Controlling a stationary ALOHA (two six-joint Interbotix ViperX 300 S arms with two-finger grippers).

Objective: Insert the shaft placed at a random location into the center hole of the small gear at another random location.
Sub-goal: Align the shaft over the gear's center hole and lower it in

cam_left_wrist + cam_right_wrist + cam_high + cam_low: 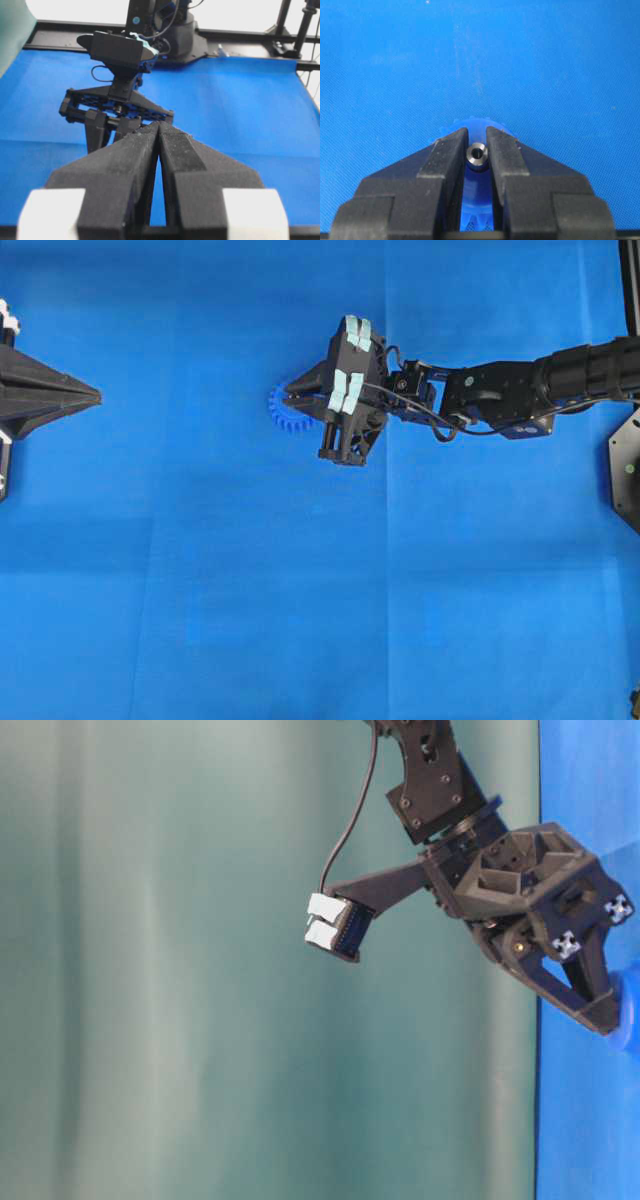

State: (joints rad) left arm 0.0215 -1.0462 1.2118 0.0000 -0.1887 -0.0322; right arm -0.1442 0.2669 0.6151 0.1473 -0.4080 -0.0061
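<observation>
The shaft [476, 154], a short silvery pin seen end-on, sits pinched between the black fingers of my right gripper [477, 134], which is shut on it. Directly beneath lies the small blue gear [476, 124]; its teeth show past the fingertips. The shaft and fingers cover the center hole, and I cannot tell whether the shaft is in it. From overhead, the right gripper [290, 393] points left over the gear [288, 414], hiding about half of it. At table level its tip [604, 1018] is down at the gear [630, 1008]. My left gripper [159, 126] is shut and empty, at the far left [96, 395].
A blue mat [300, 590] covers the table. The right arm [520, 390] reaches in from the right edge. A black frame rail [240, 37] runs along the mat's far side in the left wrist view.
</observation>
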